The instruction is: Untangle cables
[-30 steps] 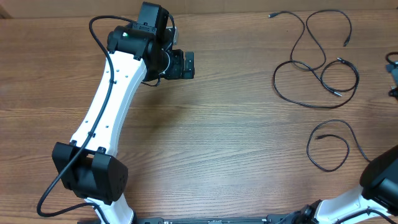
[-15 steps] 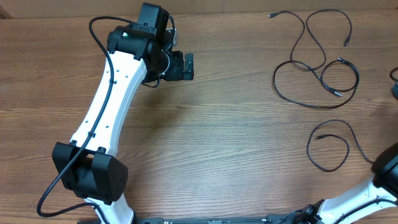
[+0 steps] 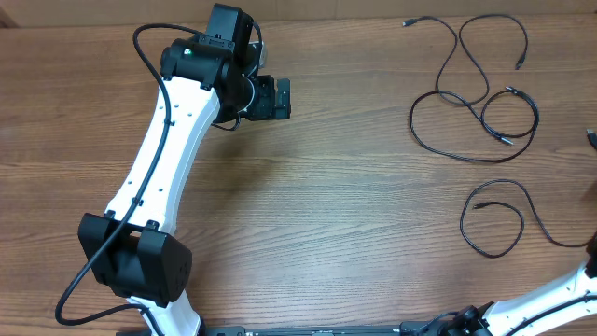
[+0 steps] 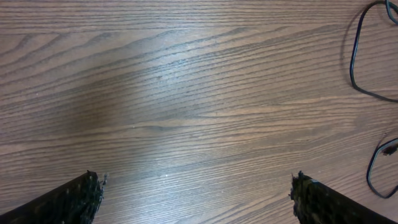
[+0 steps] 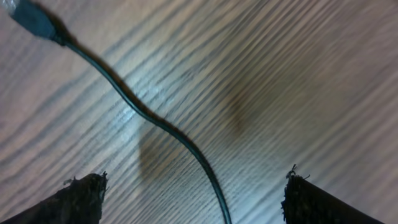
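- Overhead view, near edge: the left arm point(image 3: 159, 177) rises from its dark base joint at the near left and stretches away as one long white link, leaning slightly to the right, up to a black wrist at the far left of the tabletop point(image 3: 354, 205).
- Only a white stretch of the right arm point(image 3: 560, 297) shows, in the near right corner. Its wrist is outside the overhead picture.
- The right wrist camera shows the right hand point(image 5: 193, 199) released. Its two dark fingertips point(image 5: 81, 199) stand wide apart, low over the wood, gripping nothing.
- A thin black cable point(image 5: 161, 124) lies flat on the tabletop in the gap between those fingertips, touching neither. It curves away to a plug point(image 5: 31, 18) at the far left of that view.
- Near right of the tabletop: the near cable point(image 3: 464, 224) lies in a loose open loop, one end trailing right toward the edge.
- Further back on the left, the left hand point(image 3: 285, 98) points down, high above the tabletop and well apart from every cord.
- It is released too: in its own camera the fingertips point(image 4: 74, 199) sit spread over bare wood, with cable curves point(image 4: 353, 62) only at the right edge.
- Far right: the far cables point(image 3: 412, 121) lie spread in overlapping loops, crossing one another in places, their plug ends lying free.
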You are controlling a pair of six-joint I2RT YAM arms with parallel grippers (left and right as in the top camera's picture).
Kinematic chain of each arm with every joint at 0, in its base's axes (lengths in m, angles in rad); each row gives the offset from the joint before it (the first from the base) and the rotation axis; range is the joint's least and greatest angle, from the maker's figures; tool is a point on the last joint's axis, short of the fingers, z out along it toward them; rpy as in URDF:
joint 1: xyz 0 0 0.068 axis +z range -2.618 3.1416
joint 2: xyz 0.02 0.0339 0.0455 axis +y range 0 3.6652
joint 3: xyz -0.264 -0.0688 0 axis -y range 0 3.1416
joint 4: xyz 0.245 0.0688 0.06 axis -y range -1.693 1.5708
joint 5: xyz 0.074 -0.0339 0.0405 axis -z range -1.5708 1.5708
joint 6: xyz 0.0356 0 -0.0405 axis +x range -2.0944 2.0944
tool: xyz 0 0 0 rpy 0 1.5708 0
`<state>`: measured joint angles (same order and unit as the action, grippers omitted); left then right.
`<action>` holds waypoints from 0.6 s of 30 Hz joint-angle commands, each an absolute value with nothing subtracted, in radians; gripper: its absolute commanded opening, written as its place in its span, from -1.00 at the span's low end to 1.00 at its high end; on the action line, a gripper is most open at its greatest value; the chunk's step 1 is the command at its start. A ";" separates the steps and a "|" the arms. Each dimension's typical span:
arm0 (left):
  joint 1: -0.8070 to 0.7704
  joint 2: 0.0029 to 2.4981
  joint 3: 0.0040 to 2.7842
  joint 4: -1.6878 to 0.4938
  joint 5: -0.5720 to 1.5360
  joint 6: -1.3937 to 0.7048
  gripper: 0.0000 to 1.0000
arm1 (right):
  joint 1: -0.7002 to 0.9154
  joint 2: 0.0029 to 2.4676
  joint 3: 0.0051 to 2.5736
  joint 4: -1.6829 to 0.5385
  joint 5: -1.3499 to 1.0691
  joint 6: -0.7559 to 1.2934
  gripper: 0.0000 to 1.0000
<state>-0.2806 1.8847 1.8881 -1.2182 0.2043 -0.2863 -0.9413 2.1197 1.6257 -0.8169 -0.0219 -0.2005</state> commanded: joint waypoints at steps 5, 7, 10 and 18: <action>-0.280 1.877 1.906 -1.213 0.199 -0.292 0.99 | -0.949 2.175 1.587 -0.799 -0.084 -0.218 0.33; -0.280 1.877 1.906 -1.213 0.199 -0.292 0.99 | -0.949 2.174 1.573 -0.786 -0.084 -0.218 0.30; -0.280 1.877 1.906 -1.213 0.199 -0.292 0.99 | -0.949 2.176 1.571 -0.787 -0.084 -0.218 0.30; -0.280 1.877 1.906 -1.214 0.199 -0.292 0.99 | -0.952 2.189 1.570 -0.810 -0.081 -0.218 0.28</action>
<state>-0.2806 1.8847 1.8881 -1.2156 0.2047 -0.2863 -0.9459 2.1723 1.5757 -0.8055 -0.0742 -0.2142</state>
